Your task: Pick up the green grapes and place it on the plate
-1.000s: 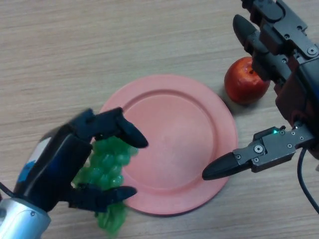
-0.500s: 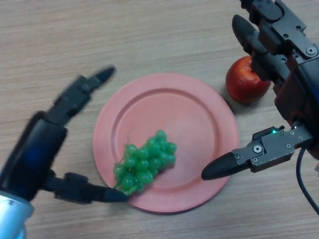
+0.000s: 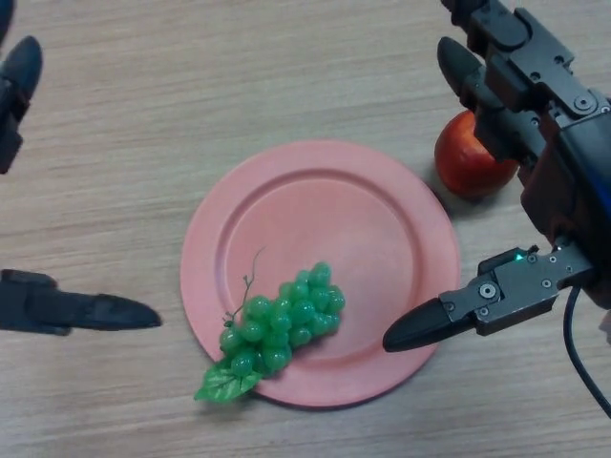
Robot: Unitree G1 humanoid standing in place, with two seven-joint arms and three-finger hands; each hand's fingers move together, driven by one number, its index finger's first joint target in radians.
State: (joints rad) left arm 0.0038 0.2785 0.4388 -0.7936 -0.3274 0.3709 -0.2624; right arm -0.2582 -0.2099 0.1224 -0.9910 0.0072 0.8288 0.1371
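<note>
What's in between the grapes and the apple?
Only bare pink plate, then a short strip of wooden table, as the head view shows. The grapes lie at the plate's lower left; the apple sits off its upper-right rim.

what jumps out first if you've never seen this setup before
The bright green grapes lie on the near-left part of the pink plate at the middle of the wooden table, a leaf hanging over the plate's rim. A red apple sits just beyond the plate's far-right edge, partly behind the open right hand. The left hand shows at the left edge, open and clear of the grapes.
</note>
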